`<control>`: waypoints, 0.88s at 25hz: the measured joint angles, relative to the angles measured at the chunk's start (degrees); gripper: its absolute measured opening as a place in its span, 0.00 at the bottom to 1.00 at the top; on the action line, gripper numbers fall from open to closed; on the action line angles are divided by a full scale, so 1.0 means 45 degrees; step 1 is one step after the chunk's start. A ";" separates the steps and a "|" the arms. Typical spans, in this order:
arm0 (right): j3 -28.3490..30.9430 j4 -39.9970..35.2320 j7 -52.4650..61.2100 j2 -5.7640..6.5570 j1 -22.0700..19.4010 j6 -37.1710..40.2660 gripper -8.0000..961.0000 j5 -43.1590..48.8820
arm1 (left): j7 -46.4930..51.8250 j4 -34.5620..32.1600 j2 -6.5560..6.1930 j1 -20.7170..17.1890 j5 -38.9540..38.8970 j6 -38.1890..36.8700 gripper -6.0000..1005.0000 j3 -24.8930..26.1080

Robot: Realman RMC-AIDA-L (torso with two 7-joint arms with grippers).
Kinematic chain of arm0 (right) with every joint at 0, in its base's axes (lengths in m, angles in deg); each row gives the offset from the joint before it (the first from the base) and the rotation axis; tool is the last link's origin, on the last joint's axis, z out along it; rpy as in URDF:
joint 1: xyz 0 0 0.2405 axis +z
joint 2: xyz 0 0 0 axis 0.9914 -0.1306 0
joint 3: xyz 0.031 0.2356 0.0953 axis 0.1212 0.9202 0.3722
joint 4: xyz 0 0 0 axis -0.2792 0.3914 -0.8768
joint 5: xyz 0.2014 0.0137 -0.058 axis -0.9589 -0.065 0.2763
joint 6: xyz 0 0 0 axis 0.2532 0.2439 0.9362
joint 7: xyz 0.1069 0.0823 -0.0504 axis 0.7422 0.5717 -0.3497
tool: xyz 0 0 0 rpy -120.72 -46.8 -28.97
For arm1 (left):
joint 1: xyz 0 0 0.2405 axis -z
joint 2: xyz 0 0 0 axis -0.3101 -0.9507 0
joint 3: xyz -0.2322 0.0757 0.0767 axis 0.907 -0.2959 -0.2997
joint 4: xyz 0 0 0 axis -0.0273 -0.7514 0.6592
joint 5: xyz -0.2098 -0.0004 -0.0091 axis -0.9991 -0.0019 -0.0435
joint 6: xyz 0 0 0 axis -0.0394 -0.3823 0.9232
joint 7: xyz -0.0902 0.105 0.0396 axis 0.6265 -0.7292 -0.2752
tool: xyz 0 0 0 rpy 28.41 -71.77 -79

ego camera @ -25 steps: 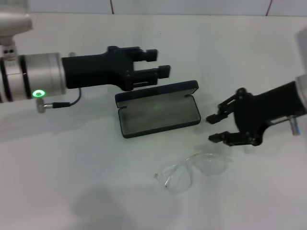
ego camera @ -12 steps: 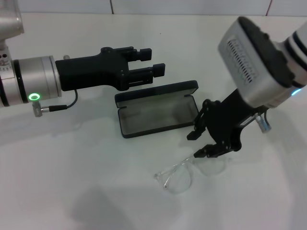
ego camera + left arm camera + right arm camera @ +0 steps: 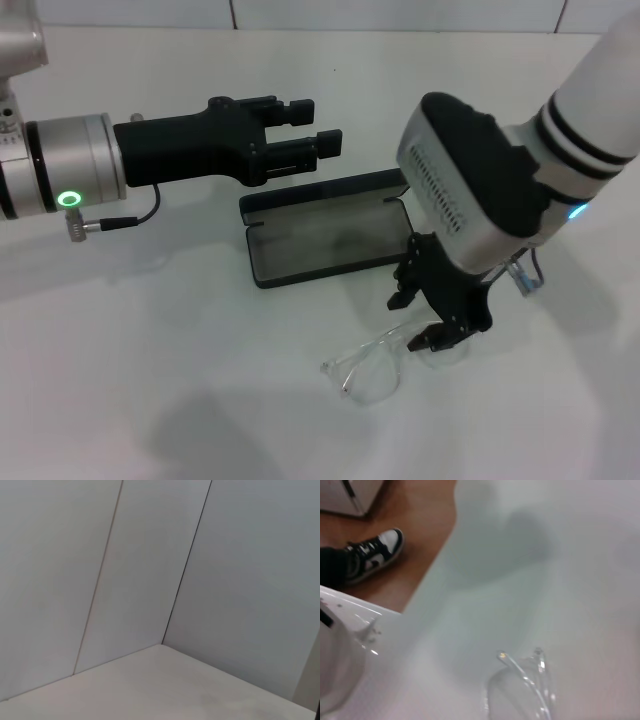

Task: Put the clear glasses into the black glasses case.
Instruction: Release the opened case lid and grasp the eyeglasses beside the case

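Reaching: right gripper spread open, empty, over the clear glasses, just in front of the black glasses case.
Left gripper: open, empty, behind the case.
Risk: thin frame may skid sideways under closing fingers.

Blk case, grey lining; clear glasses.
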 joint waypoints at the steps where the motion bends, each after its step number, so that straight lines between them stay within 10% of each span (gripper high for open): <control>1: -0.0204 -0.0001 0.0069 -0.0004 0.0009 -0.0254 0.45 0.0046 | -0.0017 0.0001 0.0000 -0.0013 0.0010 0.0002 0.62 0.0001; 22: -0.2278 0.0141 0.0206 -0.0012 -0.0002 -0.1872 0.36 -0.0026 | -0.0106 0.0019 0.0024 -0.0069 0.0117 0.0079 0.62 0.0020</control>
